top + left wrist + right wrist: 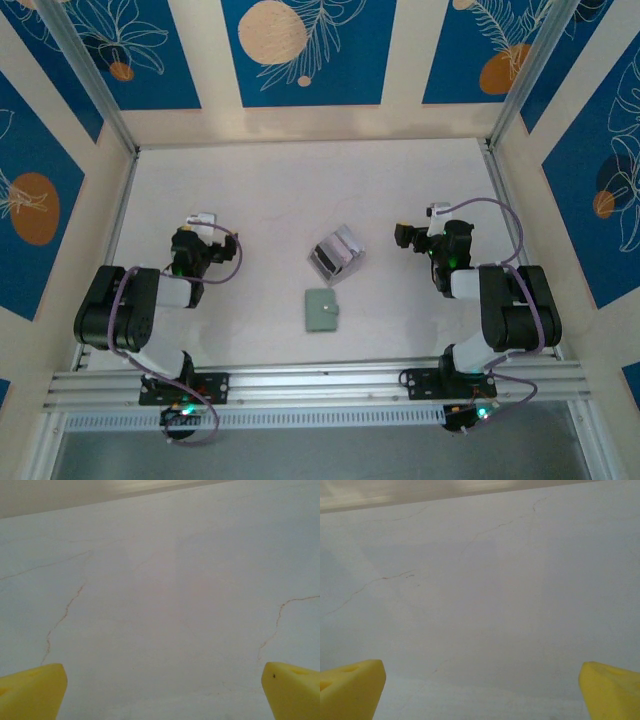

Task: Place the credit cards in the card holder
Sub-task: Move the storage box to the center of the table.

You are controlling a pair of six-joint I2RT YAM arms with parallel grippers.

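Observation:
The card holder [321, 310], a small sage-green square wallet, lies flat and closed at the middle of the table near the front. Just behind it sits a small fanned pile of pale credit cards [336, 256], leaning toward the back right. My left gripper [197, 232] rests low over the table well to the left of both. My right gripper [410, 237] hovers to the right of the cards. In the left wrist view the left gripper [162, 690] has its yellow fingertips [32, 690] far apart over bare table. In the right wrist view the right gripper [482, 687] stands just as wide, nothing between its fingertips [610, 687].
The white tabletop [280, 190] has fine hairline cracks and is fenced by patterned blue and cream walls. A metal rail [320, 385] with both arm bases runs along the front edge.

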